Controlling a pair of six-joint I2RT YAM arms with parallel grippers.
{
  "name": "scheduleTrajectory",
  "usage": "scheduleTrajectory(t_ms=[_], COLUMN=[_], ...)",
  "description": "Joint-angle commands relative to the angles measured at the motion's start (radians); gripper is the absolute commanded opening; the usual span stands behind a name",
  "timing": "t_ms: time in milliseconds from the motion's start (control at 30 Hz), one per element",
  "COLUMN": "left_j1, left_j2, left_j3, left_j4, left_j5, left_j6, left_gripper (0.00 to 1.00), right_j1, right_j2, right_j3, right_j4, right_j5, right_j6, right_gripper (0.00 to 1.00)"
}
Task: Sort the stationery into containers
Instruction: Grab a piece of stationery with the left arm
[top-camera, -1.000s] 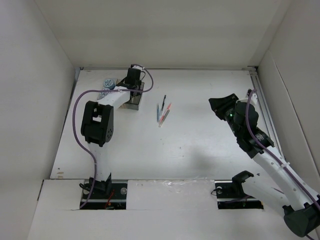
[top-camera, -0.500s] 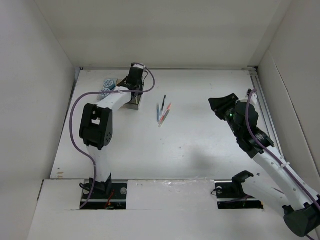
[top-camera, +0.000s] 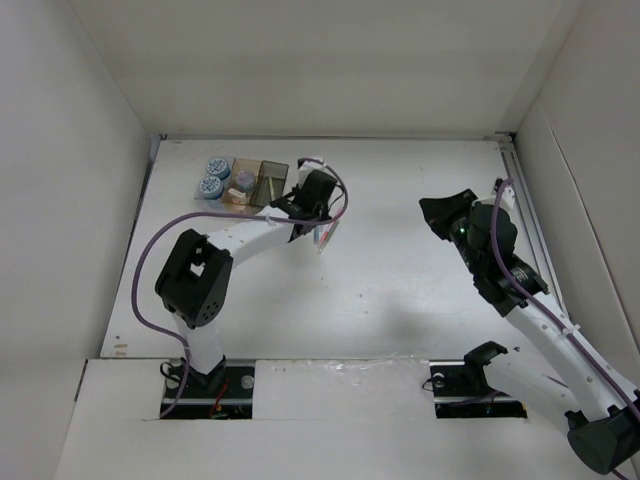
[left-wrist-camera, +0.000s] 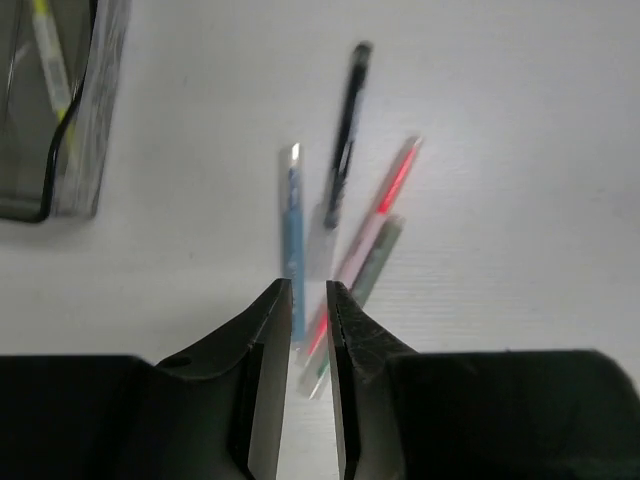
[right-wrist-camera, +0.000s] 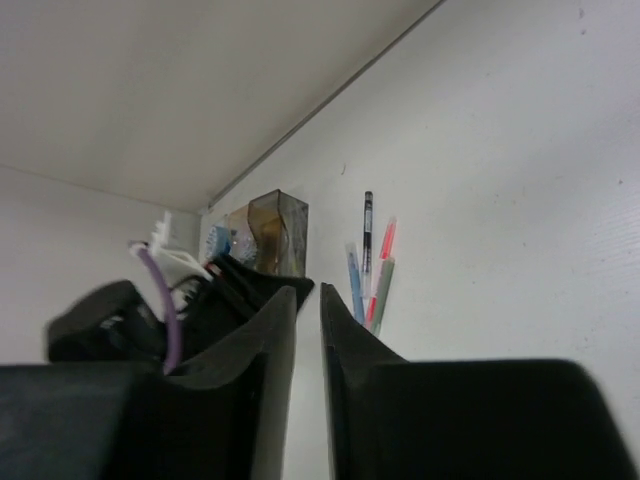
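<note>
— Pens (left-wrist-camera: 343, 140) lie fanned together on our desk (top-camera: 400, 290), loose, near the dark grey tray (left-wrist-camera: 100, 120).
— And our left pincer (left-wrist-camera: 308, 290)?
— We see it right above them, jaws only a slit apart, gripping nothing.
— Our right pincer (right-wrist-camera: 308, 292)?
— It hangs in the air, well apart from the pens, barely open too, empty.

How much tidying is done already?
Two tape rolls are in the clear tray and a pen is in the dark tray. The left gripper hovers, holding nothing, over loose pens left to sort.
</note>
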Motion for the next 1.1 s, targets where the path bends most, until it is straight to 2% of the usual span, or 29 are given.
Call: scheduleTrajectory(t_ms=[0,33,133,533,1033,1067], left_j1=[0.026,0.025,-0.013,-0.041,-0.041,-0.041], left_j2=[-0.008,-0.008,0.008,0.113,0.212,0.212], left_j3=[-0.084,-0.107,-0.117,-0.127,-0.074,-0.065], left_j4=[-0.015,-0.002,-0.002,0.016,-0.031,-0.031], left_j5=[-0.053,-0.053,-0.053,-0.048,-0.181,-0.182], left_j6=[-0.142,-0.142,-0.142,-0.124,-0.104,-0.104], left_gripper=[0.18,0.18,0.18,0.20,0.20,0.13], right_j1=[0.011,0.011,0.011,0.011,0.011,0.011], right_j2=[-0.014,-0.014,-0.014,-0.014,-0.005,-0.005], right_j3=[0.029,0.029,0.029,0.029,0.029,0.029], right_j4=[0.034,0.034,0.034,0.034,0.034,0.034], right_j5=[-0.002,-0.002,-0.002,-0.002,-0.011,-0.011], right_j6=[-0.008,-0.008,-0.008,-0.008,-0.008,-0.008], right_gripper=[0.22,0.31,0.44,0.45,0.45,0.45])
